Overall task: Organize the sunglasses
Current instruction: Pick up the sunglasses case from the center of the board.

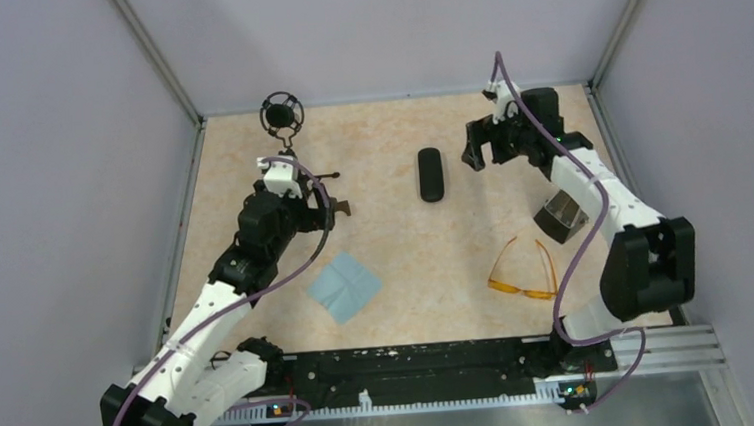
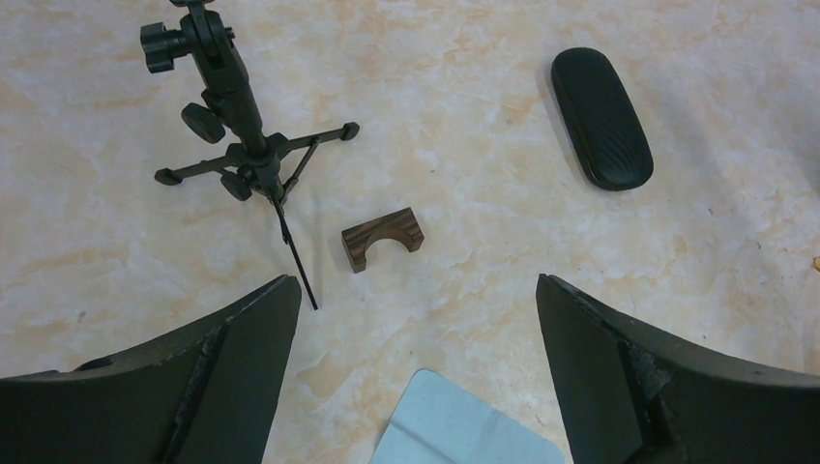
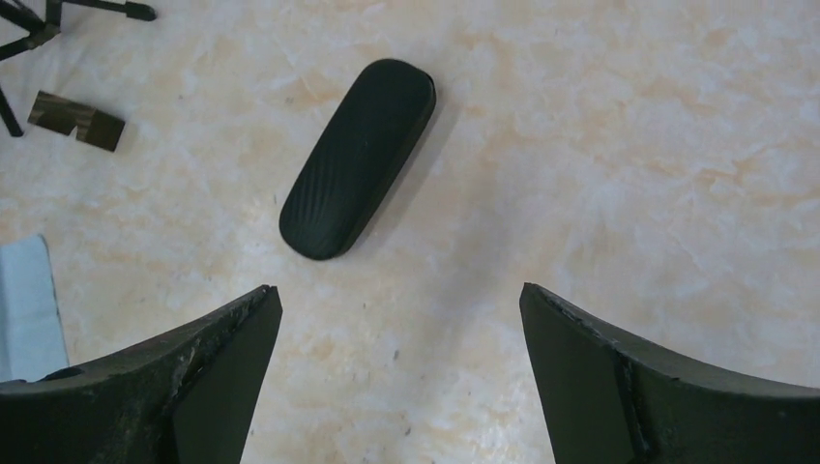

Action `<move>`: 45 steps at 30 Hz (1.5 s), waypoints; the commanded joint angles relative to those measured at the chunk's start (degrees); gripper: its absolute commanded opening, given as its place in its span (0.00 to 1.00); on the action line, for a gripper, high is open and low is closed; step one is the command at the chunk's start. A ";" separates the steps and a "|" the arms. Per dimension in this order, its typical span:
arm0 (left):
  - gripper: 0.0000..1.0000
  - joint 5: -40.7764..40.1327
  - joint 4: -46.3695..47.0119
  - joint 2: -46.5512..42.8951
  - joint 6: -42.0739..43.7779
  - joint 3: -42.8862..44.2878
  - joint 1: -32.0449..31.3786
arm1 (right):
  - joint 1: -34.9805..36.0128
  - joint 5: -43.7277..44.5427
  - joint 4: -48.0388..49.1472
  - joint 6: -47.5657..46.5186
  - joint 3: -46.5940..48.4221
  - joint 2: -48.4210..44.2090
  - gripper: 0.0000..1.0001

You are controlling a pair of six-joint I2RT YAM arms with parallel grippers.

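Note:
The orange sunglasses (image 1: 523,271) lie on the table at the near right with their arms unfolded, seen in the top view, with just a tip in the left wrist view. The black glasses case (image 1: 430,174) lies closed at the table's middle far side; it also shows in the left wrist view (image 2: 601,116) and the right wrist view (image 3: 357,157). The light blue cloth (image 1: 343,287) lies flat at the near left; its corner shows in the left wrist view (image 2: 469,428). My left gripper (image 1: 325,209) is open and empty above the table, beyond the cloth. My right gripper (image 1: 476,152) is open and empty, right of the case.
A small black tripod stand (image 1: 282,116) stands at the far left, also in the left wrist view (image 2: 232,116). A small dark wooden block (image 2: 383,240) lies next to it. Grey walls enclose the table on three sides.

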 commanded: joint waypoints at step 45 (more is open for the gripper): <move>0.99 1.91 -0.91 2.56 -0.83 3.35 -1.67 | 19.72 30.46 -20.52 16.95 39.49 44.59 0.88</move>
